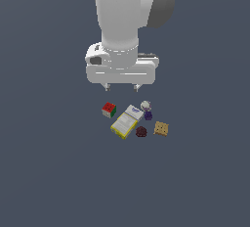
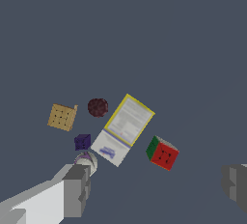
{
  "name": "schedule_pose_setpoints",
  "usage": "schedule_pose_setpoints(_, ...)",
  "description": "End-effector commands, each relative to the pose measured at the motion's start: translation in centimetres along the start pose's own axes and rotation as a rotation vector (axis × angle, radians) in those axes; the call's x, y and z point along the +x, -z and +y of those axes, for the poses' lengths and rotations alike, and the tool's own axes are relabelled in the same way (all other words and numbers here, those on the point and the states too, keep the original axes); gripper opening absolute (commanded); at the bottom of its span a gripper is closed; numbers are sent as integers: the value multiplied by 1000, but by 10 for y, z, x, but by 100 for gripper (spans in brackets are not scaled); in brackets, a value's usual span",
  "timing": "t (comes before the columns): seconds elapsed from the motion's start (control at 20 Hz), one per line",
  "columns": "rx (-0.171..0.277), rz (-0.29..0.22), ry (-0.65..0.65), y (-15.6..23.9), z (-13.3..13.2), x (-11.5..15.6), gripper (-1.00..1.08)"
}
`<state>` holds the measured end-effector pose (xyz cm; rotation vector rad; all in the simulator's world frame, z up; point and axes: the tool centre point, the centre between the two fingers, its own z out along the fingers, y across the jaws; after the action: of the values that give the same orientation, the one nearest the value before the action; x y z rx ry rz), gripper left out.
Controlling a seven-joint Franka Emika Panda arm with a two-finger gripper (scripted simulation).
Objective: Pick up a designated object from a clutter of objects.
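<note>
The designated object is a small flat tan block with dark dots (image 1: 161, 128) (image 2: 62, 117), lying at the clutter's edge toward the exterior view's right. Around it lie a dark maroon lump (image 1: 141, 132) (image 2: 98, 107), a purple bit (image 1: 148, 116) (image 2: 82, 142), a white ball (image 1: 145, 105) (image 2: 86, 161), a yellow-white flat box (image 1: 126, 121) (image 2: 124, 129) and a colour cube (image 1: 109, 109) (image 2: 163, 153). My gripper (image 1: 122, 87) hangs open well above the clutter, nothing between its fingers (image 2: 77, 189). It hovers nearer the cube and box than the tan block.
The items rest on a plain dark grey-blue floor (image 1: 49, 172). The white arm body (image 1: 122, 20) fills the upper middle of the exterior view.
</note>
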<state>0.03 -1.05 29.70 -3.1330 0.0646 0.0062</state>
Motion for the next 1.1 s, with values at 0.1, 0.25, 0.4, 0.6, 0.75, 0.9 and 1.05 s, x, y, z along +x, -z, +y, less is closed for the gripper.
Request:
schedule_pose_setpoints(0.1,1,0,3,0,-1,0,100)
schedule_pose_setpoints(0.25,4,1,19,1,-4,0,100)
schedule_pose_setpoints(0.4,7,2,38,2,-7,0,100)
schedule_pose_setpoints(0.6,8,3,42,3,-7,0,100)
schedule_pose_setpoints(0.75,7,2,36,0,-9,1,100)
schedule_pose_setpoints(0.9,5,2,26,-7,-14,4,100)
schedule_pose_setpoints(1.05,1,2,11,-17,-22,8,100)
